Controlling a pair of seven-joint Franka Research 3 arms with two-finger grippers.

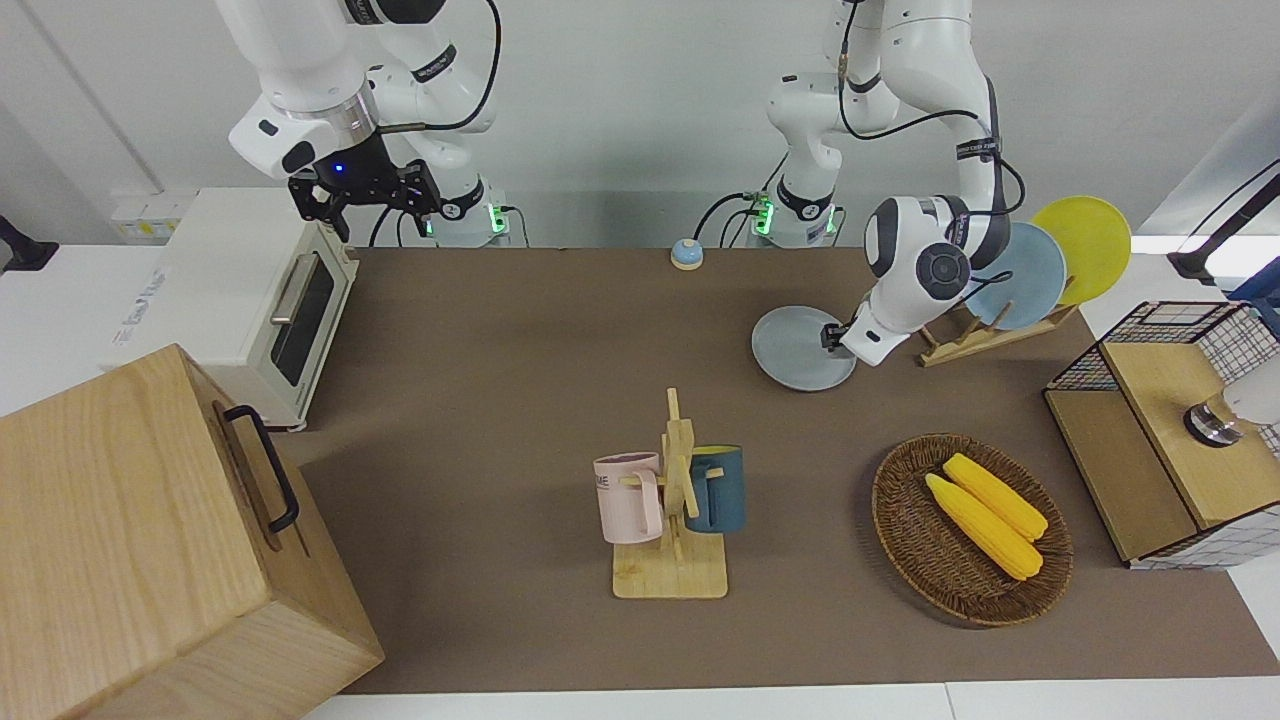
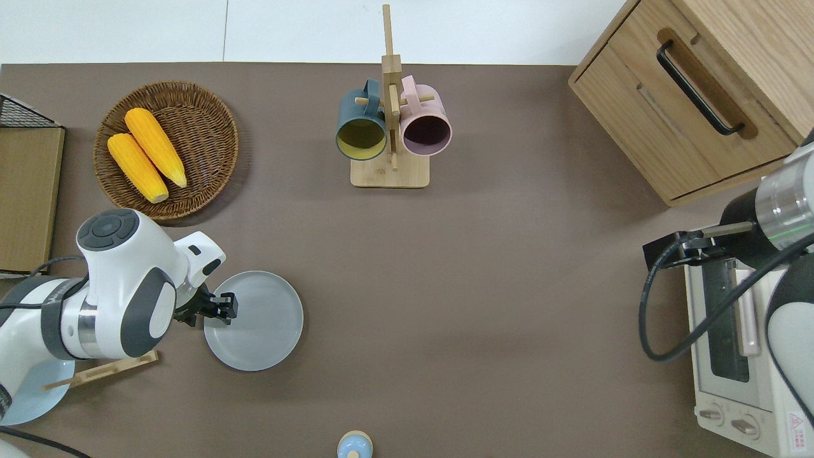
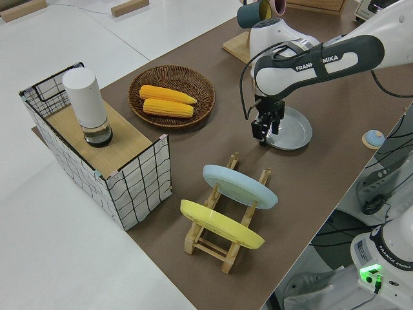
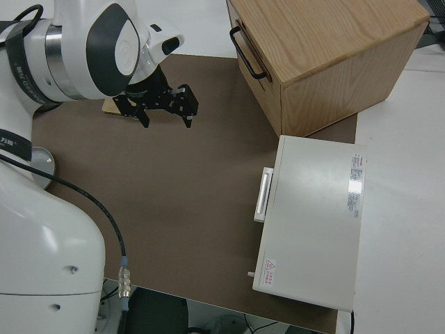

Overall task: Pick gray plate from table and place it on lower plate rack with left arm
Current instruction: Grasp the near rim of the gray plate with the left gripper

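Observation:
The gray plate (image 1: 795, 350) lies flat on the brown mat; it also shows in the overhead view (image 2: 261, 324) and the left side view (image 3: 293, 129). My left gripper (image 2: 222, 307) is low at the plate's rim on the rack's side, fingers open and pointing down (image 3: 266, 129); in the front view it (image 1: 829, 337) touches or nearly touches the rim. The lower plate rack (image 1: 960, 340) stands beside the plate toward the left arm's end and holds a light blue plate (image 3: 240, 185) and a yellow plate (image 3: 221, 223). My right gripper (image 4: 167, 115) is parked and open.
A wicker basket (image 2: 210, 108) with two corn cobs lies farther from the robots than the plate. A mug stand (image 2: 390, 175) with two mugs is mid-table. A wire-sided box (image 3: 129, 187), a wooden drawer cabinet (image 2: 636, 95), a white oven (image 1: 250, 300) and a small bell (image 2: 354, 443) are also here.

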